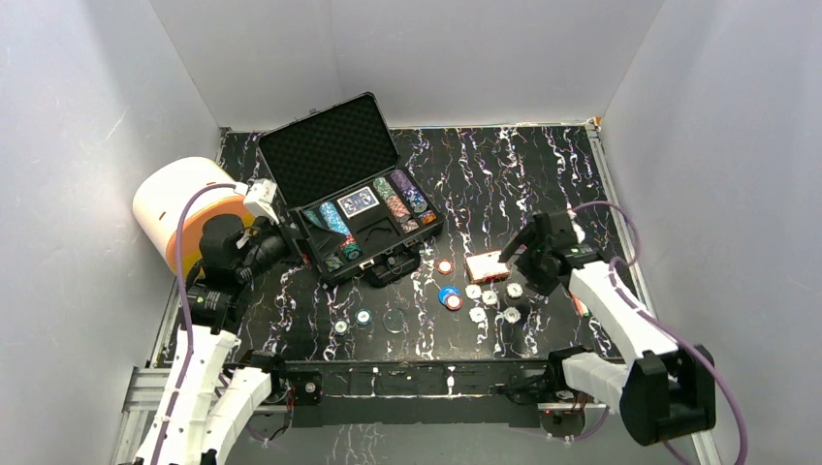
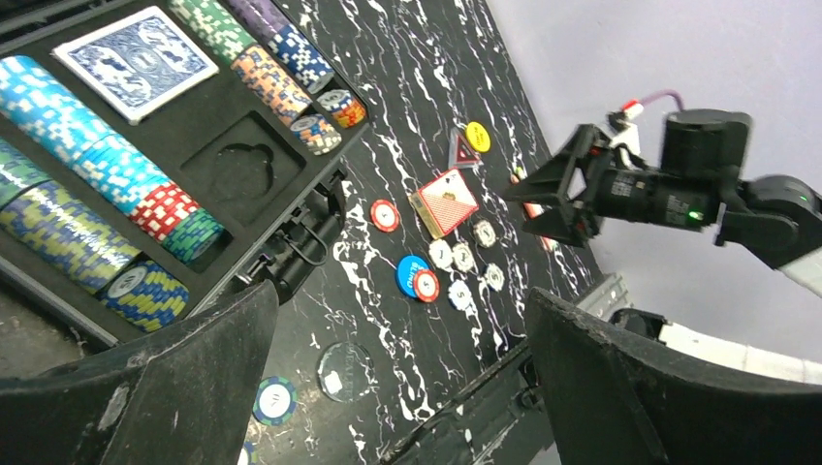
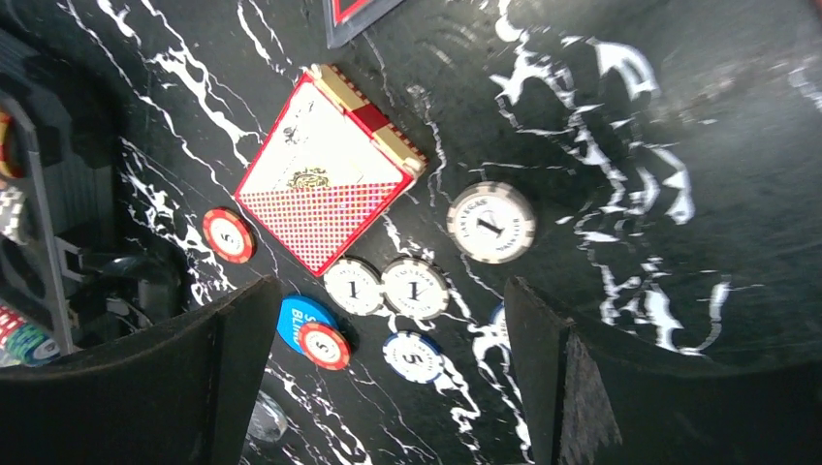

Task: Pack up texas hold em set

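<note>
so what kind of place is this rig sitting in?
Likely a lab robot test cell, not a home. Plain white walls box in a black marbled table, the left arm and right arm sit at its near edge, and an open poker case with loose chips looks laid out as props.

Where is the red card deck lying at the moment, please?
In the top external view the red card deck lies right of the open case, just left of the right gripper, with loose chips on its near side.
</note>
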`<action>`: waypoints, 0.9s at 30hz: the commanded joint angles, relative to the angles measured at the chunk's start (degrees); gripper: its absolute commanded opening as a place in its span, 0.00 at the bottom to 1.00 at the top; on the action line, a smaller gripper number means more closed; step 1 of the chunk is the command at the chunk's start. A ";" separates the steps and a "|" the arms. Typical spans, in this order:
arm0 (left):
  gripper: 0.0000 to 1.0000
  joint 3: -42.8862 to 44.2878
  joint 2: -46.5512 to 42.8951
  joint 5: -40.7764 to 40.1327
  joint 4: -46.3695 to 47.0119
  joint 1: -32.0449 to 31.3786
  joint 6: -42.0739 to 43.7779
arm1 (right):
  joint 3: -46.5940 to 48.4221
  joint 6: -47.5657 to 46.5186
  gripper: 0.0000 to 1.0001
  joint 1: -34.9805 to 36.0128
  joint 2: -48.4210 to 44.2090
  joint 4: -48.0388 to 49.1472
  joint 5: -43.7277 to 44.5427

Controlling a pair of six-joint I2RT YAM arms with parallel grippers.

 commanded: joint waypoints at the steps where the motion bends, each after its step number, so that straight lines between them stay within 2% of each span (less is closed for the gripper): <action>1: 0.98 -0.89 0.60 5.76 5.40 -0.19 -0.18 | 0.23 15.72 0.94 8.58 5.58 7.41 9.41; 6: 0.98 -1.20 2.05 6.35 5.18 -0.19 1.05 | 2.82 26.54 0.93 13.47 11.87 8.91 13.08; 9: 0.98 -1.64 2.25 6.16 5.26 -0.18 1.70 | 6.44 32.83 0.82 13.73 16.41 5.81 13.73; 10: 0.98 -1.69 2.26 6.03 5.19 -0.17 1.84 | 7.93 35.07 0.81 13.93 18.37 3.52 14.05; 13: 0.98 -1.76 2.26 5.85 5.18 -0.19 2.04 | 13.01 39.22 0.84 14.34 25.03 -4.00 15.33; 19: 0.99 -1.85 2.41 5.25 4.99 -0.17 2.00 | 19.78 40.27 0.96 14.42 33.69 -9.95 15.33; 27: 0.98 -1.89 4.34 4.12 5.71 -0.15 1.68 | 22.04 42.00 0.96 14.33 38.22 -11.94 16.90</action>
